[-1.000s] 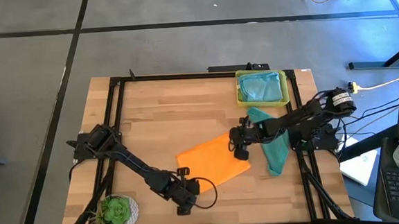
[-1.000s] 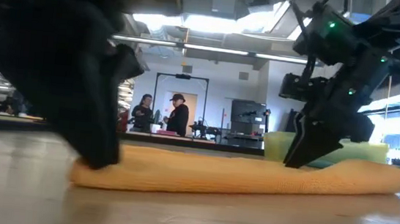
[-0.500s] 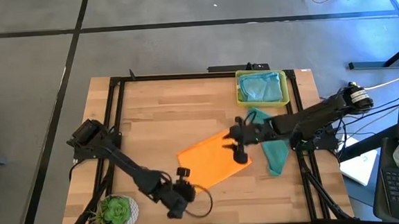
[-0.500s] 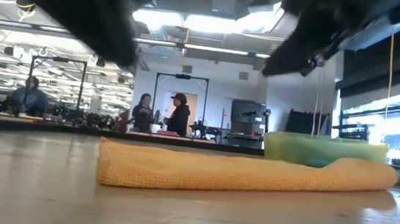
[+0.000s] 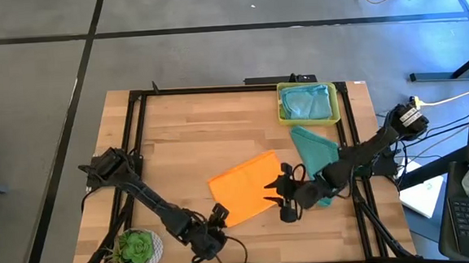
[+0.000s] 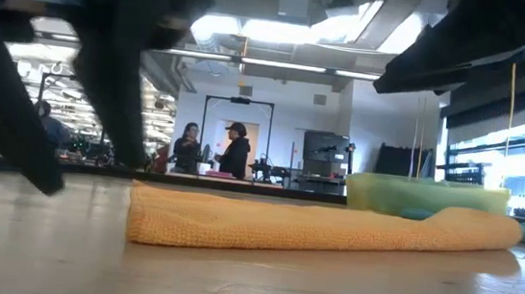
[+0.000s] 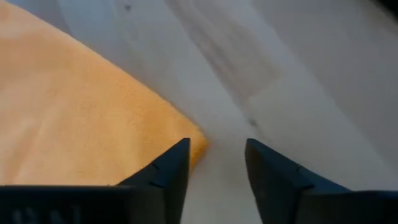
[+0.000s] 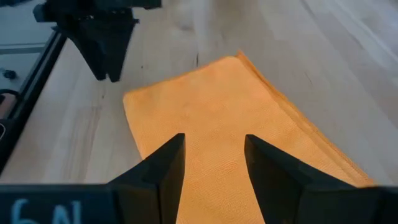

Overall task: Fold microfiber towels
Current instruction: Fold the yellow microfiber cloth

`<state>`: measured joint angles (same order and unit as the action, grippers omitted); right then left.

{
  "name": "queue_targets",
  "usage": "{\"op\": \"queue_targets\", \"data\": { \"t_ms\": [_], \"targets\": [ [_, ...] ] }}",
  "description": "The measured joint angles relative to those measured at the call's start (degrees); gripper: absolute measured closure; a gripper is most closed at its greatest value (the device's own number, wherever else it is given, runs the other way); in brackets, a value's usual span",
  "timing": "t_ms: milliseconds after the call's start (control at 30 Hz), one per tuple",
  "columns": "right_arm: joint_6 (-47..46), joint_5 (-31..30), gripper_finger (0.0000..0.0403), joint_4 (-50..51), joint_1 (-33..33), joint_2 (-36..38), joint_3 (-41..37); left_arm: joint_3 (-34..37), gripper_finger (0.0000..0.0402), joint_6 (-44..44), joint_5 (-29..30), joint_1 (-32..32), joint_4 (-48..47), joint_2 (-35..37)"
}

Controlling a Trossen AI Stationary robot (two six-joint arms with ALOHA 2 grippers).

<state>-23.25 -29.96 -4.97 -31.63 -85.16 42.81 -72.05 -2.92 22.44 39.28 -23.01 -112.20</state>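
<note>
Orange towel [image 5: 244, 190] lies folded flat mid-counter [image 5: 186, 142], no pincer on it. Left pincer [image 5: 215, 217] has let go and backed off to the near corner, jaws apart, empty. Right pincer [image 5: 281, 195] has shifted to the towel's right edge, also open, empty. Looks like 1 fold done; teal towel [image 5: 316, 155] waits beside.

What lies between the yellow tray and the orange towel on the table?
In the high view, a teal towel lies between the yellow tray and the orange towel, slightly to the right; otherwise bare wood.
</note>
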Motion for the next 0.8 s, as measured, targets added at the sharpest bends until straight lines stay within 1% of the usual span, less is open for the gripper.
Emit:
{"op": "queue_targets", "data": {
  "t_ms": [100,200,300,500,600,667,800],
  "targets": [
    [-0.8,-1.4,0.0234,0.1,-1.3,-0.6,0.0,0.0,0.0224,-1.7,0.7,-1.0,0.5,-0.3],
    [-1.8,-2.8,0.0234,0.1,-2.2,-0.7,0.0,0.0,0.0206,-2.2,0.9,-2.3,0.1,-0.5],
    [-2.1,-3.4,0.0234,0.0,-3.0,-0.7,0.0,0.0,0.0203,-1.8,-1.3,-3.8,0.6,-1.2],
    [-2.1,-3.5,0.0234,0.0,-3.9,-0.7,0.0,-0.1,0.0205,0.0,-3.2,-5.0,1.6,-3.1],
    [-2.1,-3.5,0.0234,0.0,-4.1,-0.7,0.0,-0.2,0.0212,1.3,-3.6,-5.1,1.5,-3.3],
    [-2.1,-3.5,0.0234,0.0,-4.1,-0.7,0.0,-0.2,0.0226,1.3,-3.6,-5.1,1.6,-3.4],
    [-3.5,-3.4,0.0234,0.0,-4.1,-0.7,0.0,-0.3,0.0276,1.3,-3.6,-4.6,1.5,-3.2]
  ]
}}
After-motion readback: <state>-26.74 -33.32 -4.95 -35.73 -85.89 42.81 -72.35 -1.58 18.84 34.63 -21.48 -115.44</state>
